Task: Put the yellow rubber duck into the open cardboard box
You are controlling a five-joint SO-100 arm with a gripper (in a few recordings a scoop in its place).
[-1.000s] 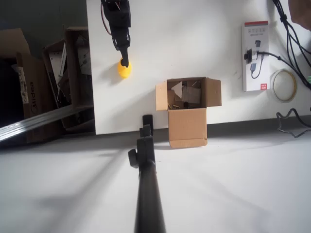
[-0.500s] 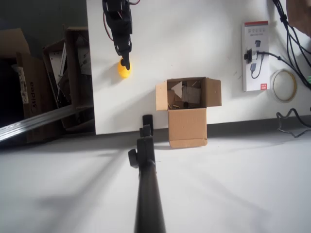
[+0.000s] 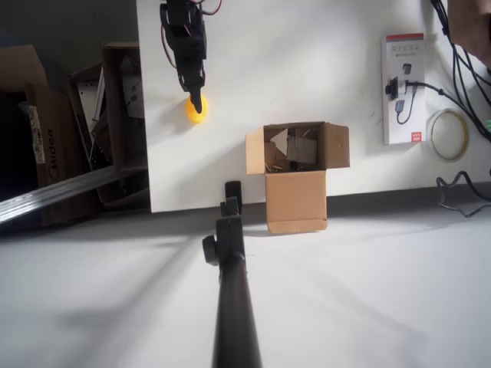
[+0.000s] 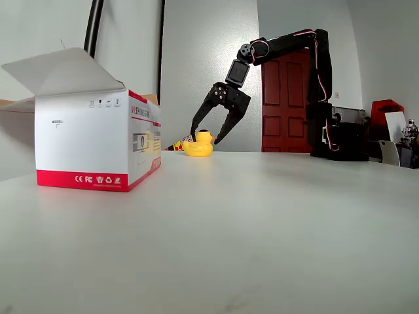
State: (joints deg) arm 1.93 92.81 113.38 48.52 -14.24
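Note:
The yellow rubber duck [image 3: 193, 114] [image 4: 196, 149] sits on the white table, toward the upper left in the overhead view. My black gripper [image 3: 198, 103] [image 4: 205, 139] hangs over it, open. In the fixed view one fingertip [image 4: 194, 138] reaches down on the duck's left and the other on its right, and neither visibly presses on it. The open cardboard box [image 3: 295, 201] stands near the table's front edge, right of and below the duck in the overhead view, flaps spread and scraps inside.
A red-and-white product box [image 3: 403, 88] [image 4: 98, 140] lies at the right of the table beside a tape roll [image 3: 448, 134] and cables. Darker cartons [image 3: 115, 123] with metal parts stand off the table's left edge. A black pole [image 3: 230, 291] crosses the foreground.
The gripper has settled slightly lower over the duck. The duck and the box have not moved.

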